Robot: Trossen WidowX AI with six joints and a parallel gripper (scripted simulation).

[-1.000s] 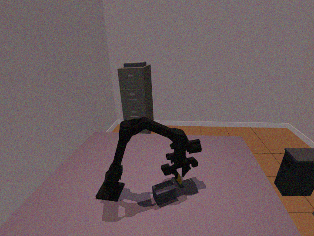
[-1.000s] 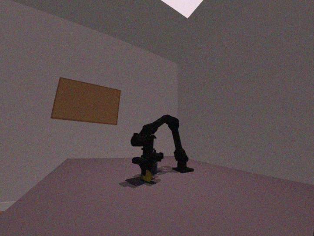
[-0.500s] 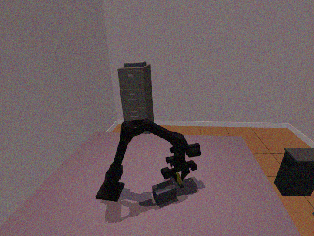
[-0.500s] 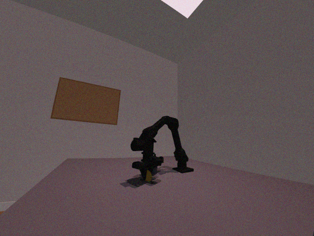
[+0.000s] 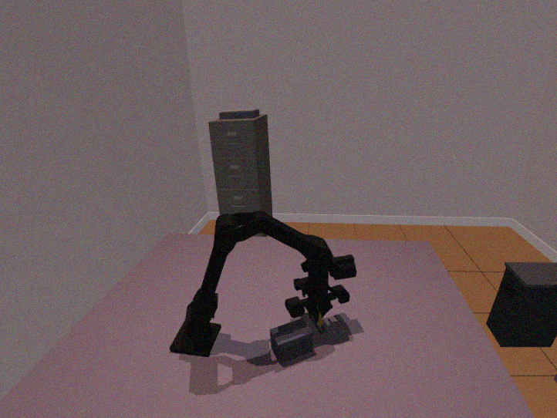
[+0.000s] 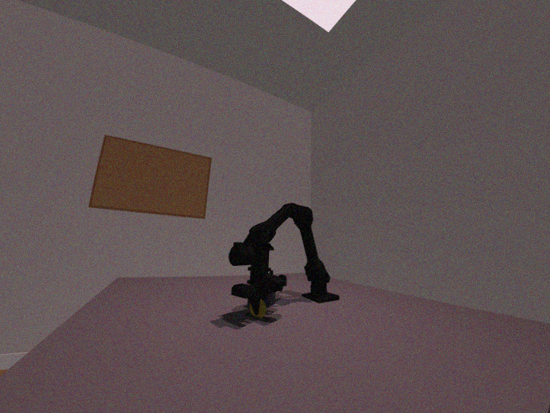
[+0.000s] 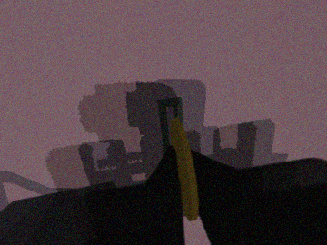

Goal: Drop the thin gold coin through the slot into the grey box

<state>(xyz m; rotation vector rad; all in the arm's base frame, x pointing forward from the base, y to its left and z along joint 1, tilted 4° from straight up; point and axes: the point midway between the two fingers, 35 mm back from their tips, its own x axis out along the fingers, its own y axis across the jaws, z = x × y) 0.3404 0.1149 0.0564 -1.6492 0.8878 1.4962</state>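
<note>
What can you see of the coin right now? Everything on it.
The coin is a thin flat disc, dull gold-yellow, standing on edge. In the wrist view it shows edge-on as a narrow, slightly tilted strip pinched between the dark fingers of the shut gripper. Its far end sits in the dark-green holder. The exterior view shows its round lower part below the gripper, low over the table.

We see a pinkish tabletop (image 5: 112, 324) standing in a corner of pale walls. Behind it stands a tall grey filing cabinet (image 5: 241, 163) on an orange tiled floor (image 5: 472, 251). A dark cabinet (image 5: 526, 303) sits on the tiles to the right. An orange board (image 6: 150, 177) hangs on one wall.
</note>
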